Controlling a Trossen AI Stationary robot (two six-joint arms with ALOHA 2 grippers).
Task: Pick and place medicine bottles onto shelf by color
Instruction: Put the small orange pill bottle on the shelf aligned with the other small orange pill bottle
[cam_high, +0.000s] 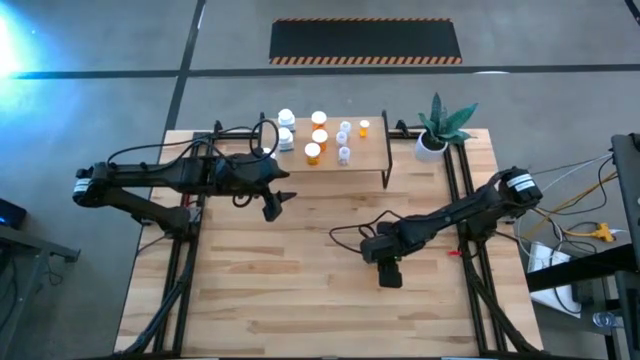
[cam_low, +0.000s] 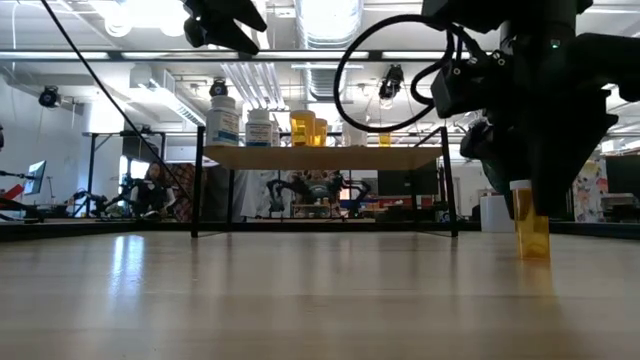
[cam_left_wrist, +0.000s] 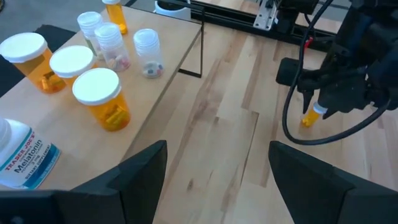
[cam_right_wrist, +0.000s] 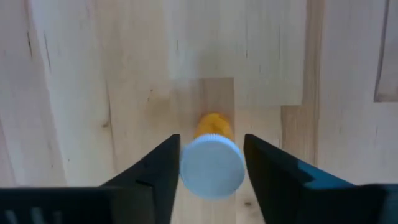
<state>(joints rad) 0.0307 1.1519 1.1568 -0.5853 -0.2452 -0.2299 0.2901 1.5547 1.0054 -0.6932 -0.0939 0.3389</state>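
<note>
Standing alone on the wood surface (cam_high: 300, 290), at about 4 o'clock from the centre in the overhead view: one small orange bottle (cam_low: 530, 222) with a white cap, upright, directly beneath the right gripper (cam_high: 390, 272). Judged light, rigid plastic with a smooth, likely slippery round wall and a narrow base, so easy to tip; best taken across the body just under the cap, squarely from both sides. Right jaws apart, flanking the cap on either side in the right wrist view, close to it but with contact impossible to confirm; not yet clamped.

On the shelf (cam_high: 372, 160), at 12 o'clock on the surface: the other medicine bottles, already grouped, with white ones (cam_high: 285, 128) toward 9 o'clock, orange ones (cam_high: 318, 135) in the middle, small pale ones (cam_high: 343, 140) and one more small orange bottle (cam_high: 364, 128) toward 3 o'clock.

Hovering at the shelf's 7 o'clock corner: the left gripper (cam_high: 271, 206), jaws spread wide, holding nothing.

At the shelf's 3 o'clock end: a white pot with a green plant (cam_high: 437, 130).
</note>
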